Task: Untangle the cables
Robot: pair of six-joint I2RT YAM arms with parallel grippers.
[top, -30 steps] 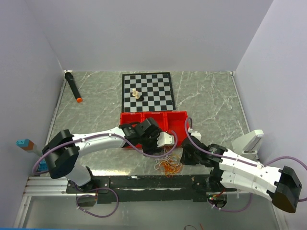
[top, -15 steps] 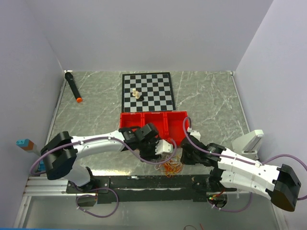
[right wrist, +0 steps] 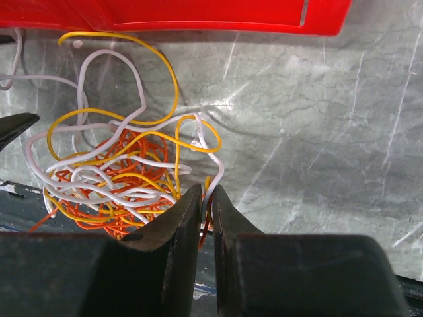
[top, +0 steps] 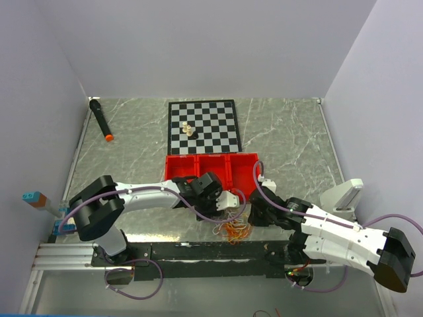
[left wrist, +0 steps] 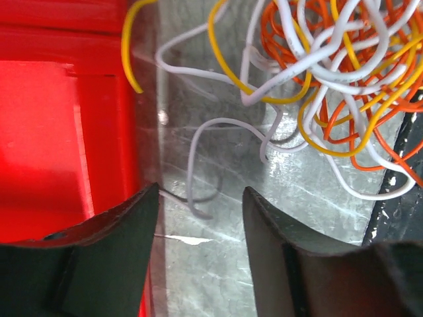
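1. While the cables lie in one knotted heap on the table, between the dark base rail and the red tray, the right gripper sits at the heap's near-right edge. Its jaws are drawn almost together, and a white strand runs into the slit, seemingly pinched. Risk: white, yellow and orange loops cross that strand, so a pull from here likely tightens the knot or drags the whole heap.
2. Left gripper: jaws apart, a white strand between their tips. Risk: closing here may catch a second strand, or none.
3. Red tray: one yellow end lies against its wall. Risk: that end snags there when drawn.
4. Chessboard, its pieces and the marker: well apart from the heap, unlikely to be disturbed.
5. Change since a second ago: the left gripper, then over the tray's near edge, is now nearer the heap, its elbow swung inward. The right gripper has stayed put. The heap sits where it was.
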